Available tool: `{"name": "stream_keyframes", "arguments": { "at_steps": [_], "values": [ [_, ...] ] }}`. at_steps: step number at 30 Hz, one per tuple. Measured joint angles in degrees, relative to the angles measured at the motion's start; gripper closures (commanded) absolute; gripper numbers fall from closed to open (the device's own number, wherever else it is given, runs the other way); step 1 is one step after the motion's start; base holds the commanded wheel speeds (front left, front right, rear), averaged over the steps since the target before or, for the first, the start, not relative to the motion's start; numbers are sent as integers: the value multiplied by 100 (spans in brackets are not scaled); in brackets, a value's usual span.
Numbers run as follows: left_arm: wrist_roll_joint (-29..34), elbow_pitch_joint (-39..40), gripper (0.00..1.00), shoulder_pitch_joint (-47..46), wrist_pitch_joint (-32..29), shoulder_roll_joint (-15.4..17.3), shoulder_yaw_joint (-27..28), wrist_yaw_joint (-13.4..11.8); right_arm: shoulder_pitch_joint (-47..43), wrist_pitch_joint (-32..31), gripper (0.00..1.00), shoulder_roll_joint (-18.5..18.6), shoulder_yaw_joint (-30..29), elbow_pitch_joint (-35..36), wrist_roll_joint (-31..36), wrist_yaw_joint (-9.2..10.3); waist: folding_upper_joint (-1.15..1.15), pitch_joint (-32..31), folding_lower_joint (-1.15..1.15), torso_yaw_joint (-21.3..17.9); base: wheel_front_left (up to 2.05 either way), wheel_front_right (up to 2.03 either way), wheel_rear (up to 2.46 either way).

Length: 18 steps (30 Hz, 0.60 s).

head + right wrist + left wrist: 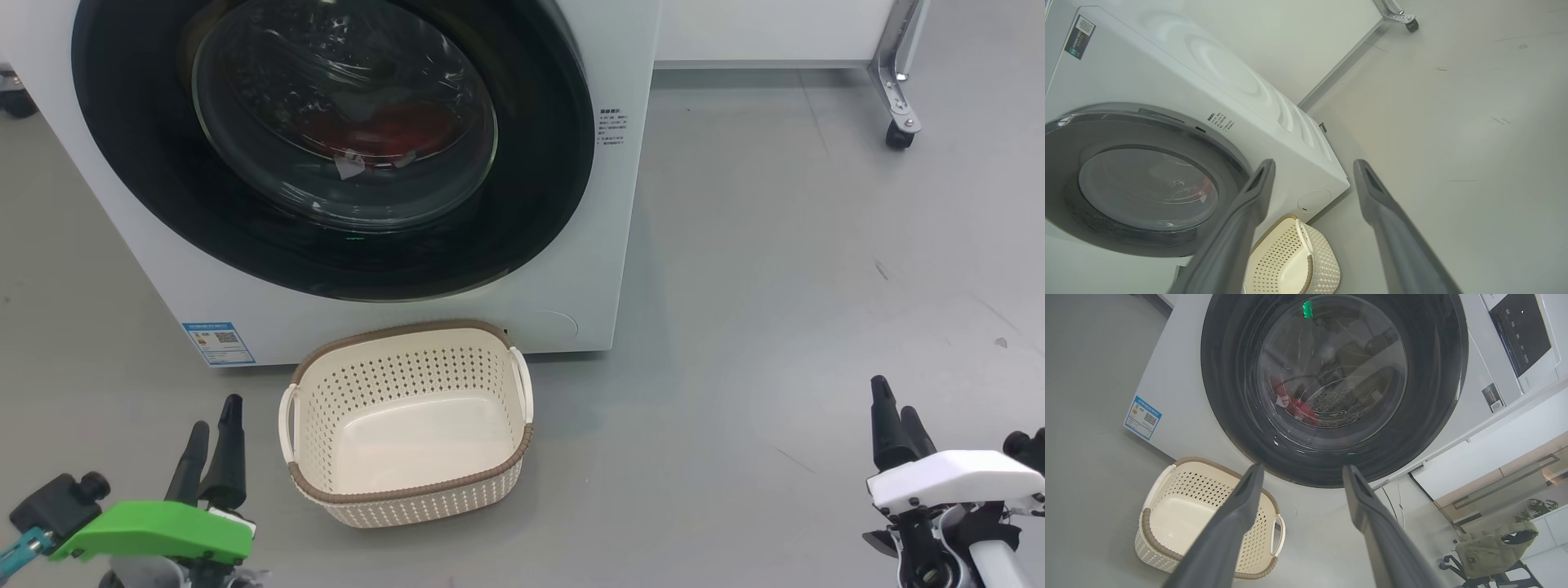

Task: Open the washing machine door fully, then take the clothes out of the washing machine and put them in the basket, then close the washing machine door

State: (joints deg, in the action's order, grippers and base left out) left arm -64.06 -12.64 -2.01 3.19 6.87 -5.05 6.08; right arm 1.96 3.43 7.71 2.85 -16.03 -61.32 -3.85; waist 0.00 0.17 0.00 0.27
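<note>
Red clothes (384,131), bunched low behind clear glass, door (147,180) shut

I am making out a blue-and-white sticker (219,343) with a QR code low on the front of the washing machine (604,245), a block of dark print (612,129) beside the washing machine door (131,147), a black label (1493,398) with another code and pale marks on the control panel (1521,335), all too small to read.

I see the white washing machine (624,204) with its door (539,171) shut, glossy black rim around bulging glass. Behind the glass, red clothes (384,129) lie low in the drum. The cream perforated basket (408,506) stands upright on the floor, just in front.
</note>
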Motion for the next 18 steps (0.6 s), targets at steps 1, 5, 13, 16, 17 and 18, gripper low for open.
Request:
{"name": "stream_keyframes", "arguments": {
  "at_steps": [1,5,13,16,17,18],
  "values": [
    [130,22,0,-20,16,15,-33,-7,0,9,0,0,31,1,94,5,0,1,0,-1,0,0,0],
    [592,56,0,-46,110,55,-165,-64,1,99,0,18,189,2,492,56,0,5,0,-5,0,0,0],
    [1315,75,0,-46,250,93,-425,-159,15,246,0,47,413,9,1179,190,0,4,0,-13,0,0,0],
    [1568,83,0,-46,301,101,-482,-183,18,300,0,52,511,-1,1414,201,0,3,0,-15,0,0,0],
    [1655,83,0,-46,318,102,-504,-183,18,303,0,54,539,-5,1517,209,0,2,0,-15,0,0,0],
    [1712,81,0,-46,360,102,-531,-191,18,325,0,53,568,-10,1596,230,0,1,0,-15,0,0,0]
  ]
}}
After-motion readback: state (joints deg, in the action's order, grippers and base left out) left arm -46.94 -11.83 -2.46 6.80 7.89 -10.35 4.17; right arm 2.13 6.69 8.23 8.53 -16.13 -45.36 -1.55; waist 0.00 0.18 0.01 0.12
